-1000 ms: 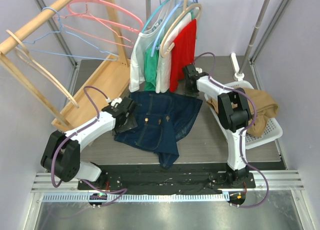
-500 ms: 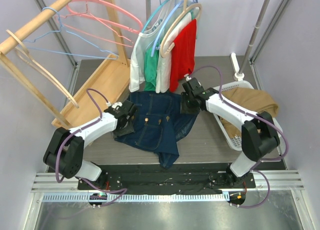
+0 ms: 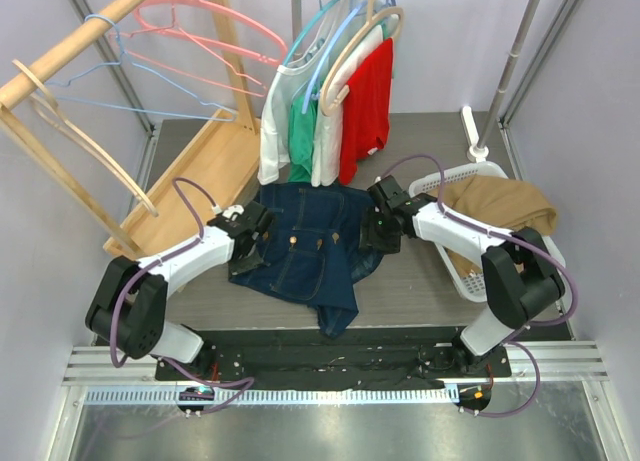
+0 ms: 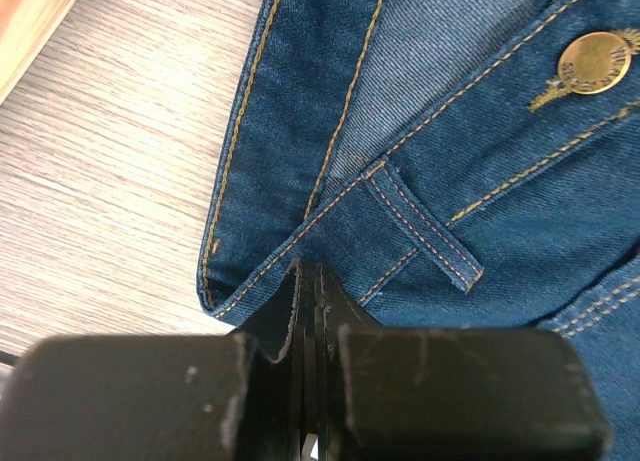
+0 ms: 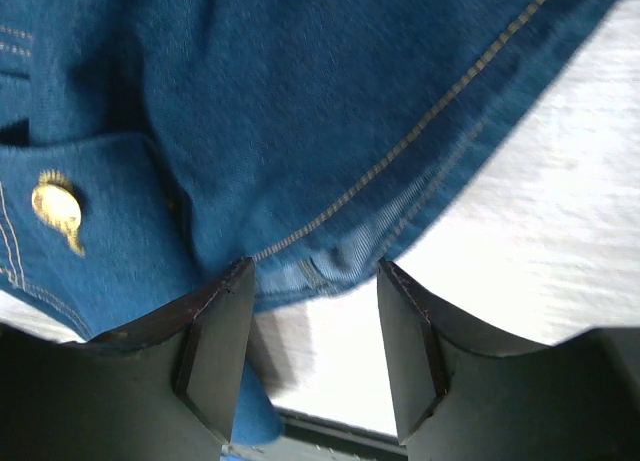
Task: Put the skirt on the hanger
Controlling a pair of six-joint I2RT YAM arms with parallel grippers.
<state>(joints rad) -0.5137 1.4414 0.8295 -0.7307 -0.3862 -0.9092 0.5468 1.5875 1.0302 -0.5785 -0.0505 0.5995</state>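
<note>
Denim on the grey tabletop [image 3: 430, 281]: the skirt [image 3: 315, 251] lies flat in the middle, spread side to side between both arms, one corner trailing toward the near edge. Off at the far left corner, the wooden rack [image 3: 60, 56] carries the hangers [image 3: 190, 41], well apart and nearer the left arm. Left gripper [image 4: 308, 281] is pressed together, pinching the waistband beside a belt loop [image 4: 420, 226]. Right gripper [image 5: 315, 281] stands spread, straddling the skirt's right edge. I'd say that side needs clamping before any lift.

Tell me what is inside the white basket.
A tan garment lies in the white basket. Anything beneath the garment is covered and cannot be seen.
</note>
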